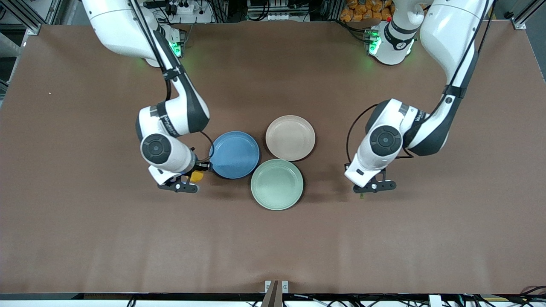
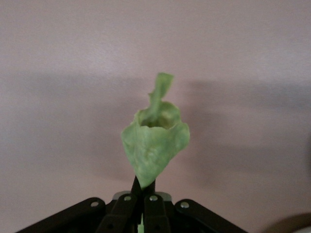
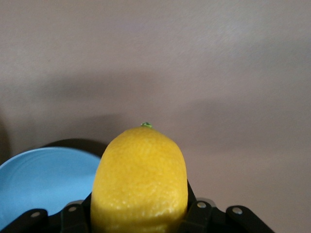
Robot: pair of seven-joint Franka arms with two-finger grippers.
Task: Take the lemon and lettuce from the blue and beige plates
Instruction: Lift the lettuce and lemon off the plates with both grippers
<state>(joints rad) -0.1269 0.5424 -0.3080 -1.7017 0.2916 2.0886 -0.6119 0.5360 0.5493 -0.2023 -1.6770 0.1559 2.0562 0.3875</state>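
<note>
My right gripper (image 1: 193, 179) is shut on the yellow lemon (image 1: 196, 176), held well above the table beside the blue plate (image 1: 234, 154), toward the right arm's end. In the right wrist view the lemon (image 3: 139, 179) fills the space between the fingers, with the blue plate's rim (image 3: 43, 179) next to it. My left gripper (image 1: 369, 189) is shut on the lettuce (image 2: 155, 141), a pale green wrinkled leaf hanging from the pinched fingertips (image 2: 144, 187) over bare table. In the front view only a green speck of lettuce (image 1: 361, 195) shows. The blue plate and the beige plate (image 1: 290, 137) both lie bare.
A pale mint-green plate (image 1: 277, 184) with nothing on it lies nearer the front camera, touching the blue and beige plates. Brown table surface spreads wide on all sides of the three plates.
</note>
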